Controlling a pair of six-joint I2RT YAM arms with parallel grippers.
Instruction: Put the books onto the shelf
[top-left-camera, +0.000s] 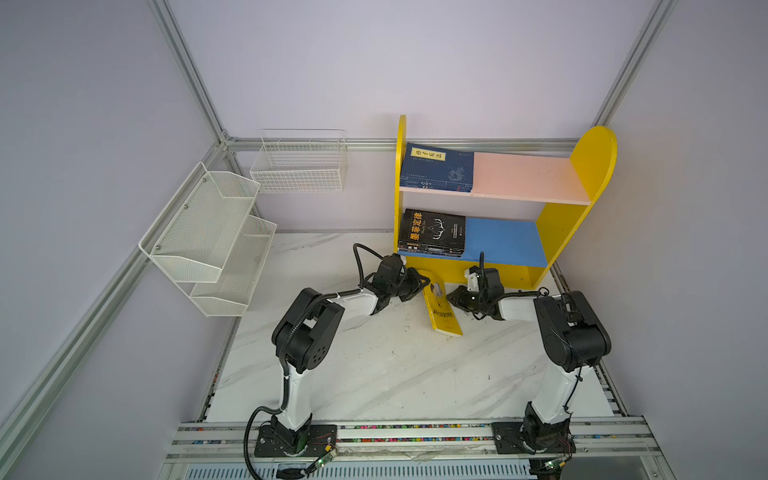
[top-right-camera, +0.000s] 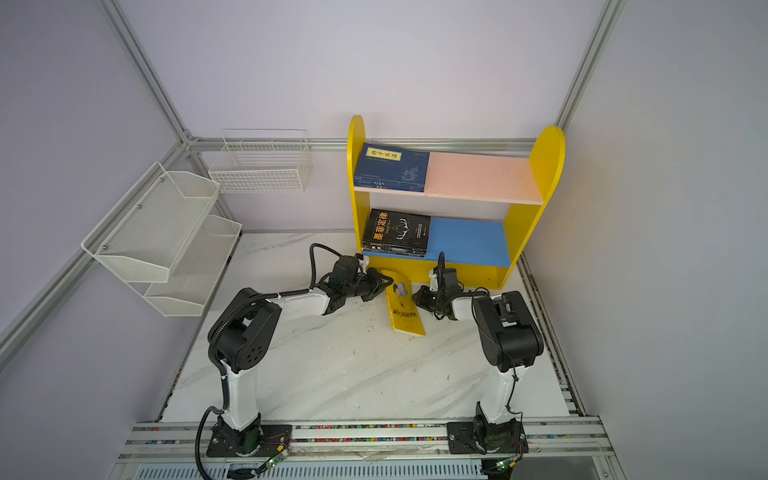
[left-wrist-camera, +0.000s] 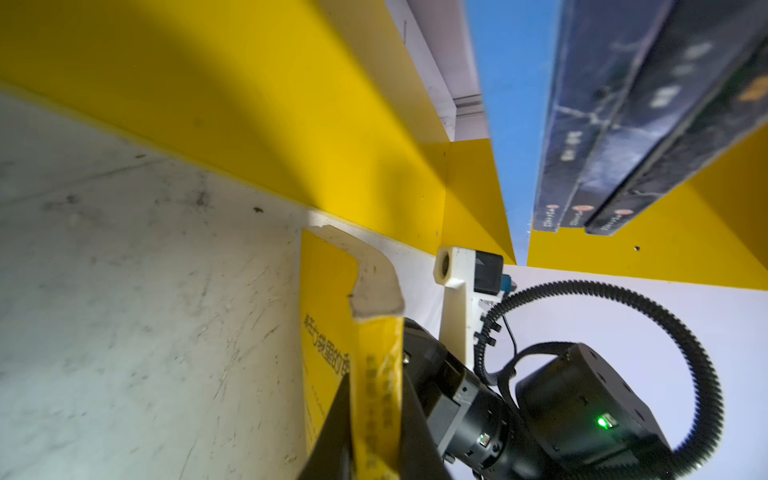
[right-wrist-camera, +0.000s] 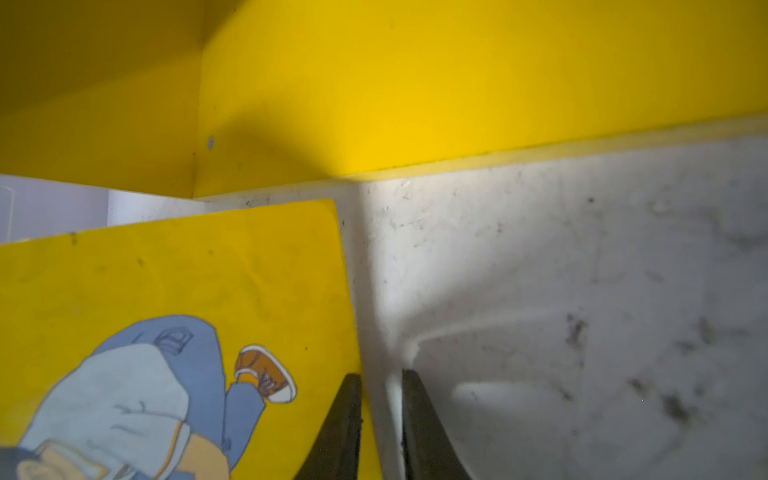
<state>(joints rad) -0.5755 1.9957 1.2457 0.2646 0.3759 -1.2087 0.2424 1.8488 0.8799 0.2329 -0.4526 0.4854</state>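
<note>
Your left gripper (top-left-camera: 417, 286) pinches the yellow book (top-left-camera: 441, 309); your right gripper (top-left-camera: 453, 297) stands narrow, seemingly empty.
Lift it clear, then steer to one o'clock, onto the shelf's (top-left-camera: 559, 232) blue board (top-left-camera: 503, 243).

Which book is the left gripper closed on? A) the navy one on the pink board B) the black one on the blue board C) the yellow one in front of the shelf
C: the left wrist view shows the left gripper pinching the yellow book by its edge.

Lilac walls (top-left-camera: 415, 62) enclose my marbled tabletop (top-left-camera: 374, 374); a mesh rack (top-left-camera: 208, 237) hangs at ten o'clock, a wire basket (top-left-camera: 299, 166) at eleven.
</note>
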